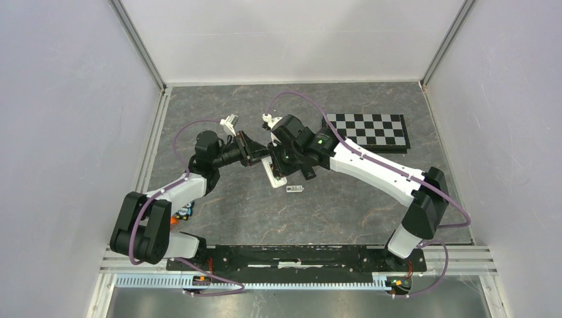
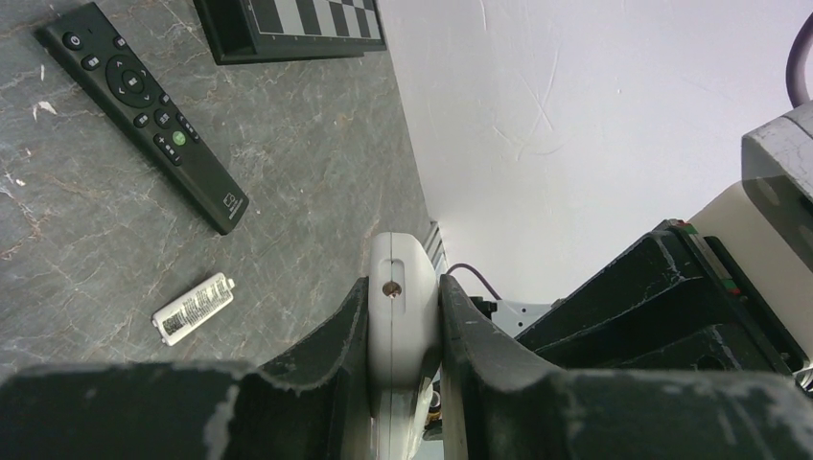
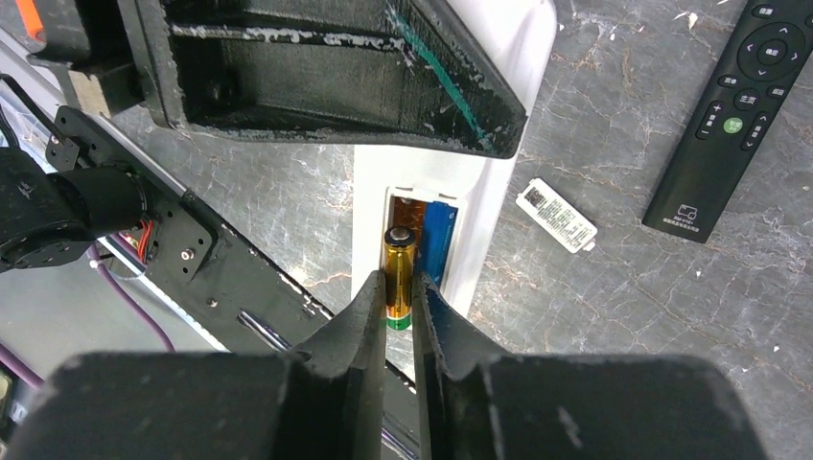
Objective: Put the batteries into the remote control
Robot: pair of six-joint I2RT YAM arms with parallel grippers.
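My left gripper (image 1: 255,154) (image 2: 405,316) is shut on a white remote (image 2: 403,287), holding it by its front and back faces above the table. The remote also shows in the top view (image 1: 276,175) and in the right wrist view (image 3: 503,192), its battery compartment open. A blue battery (image 3: 439,240) lies in the compartment's right slot. My right gripper (image 1: 277,162) (image 3: 401,287) is shut on a brownish-gold battery (image 3: 400,268), held lengthwise over the left slot. I cannot tell whether it touches the slot.
A small white battery cover (image 1: 294,189) (image 2: 192,309) (image 3: 556,216) lies on the table near the remote. A black remote (image 2: 144,105) (image 3: 733,125) lies beyond it. A checkerboard (image 1: 371,129) is at the back right. A small orange object (image 1: 175,220) sits by the left arm.
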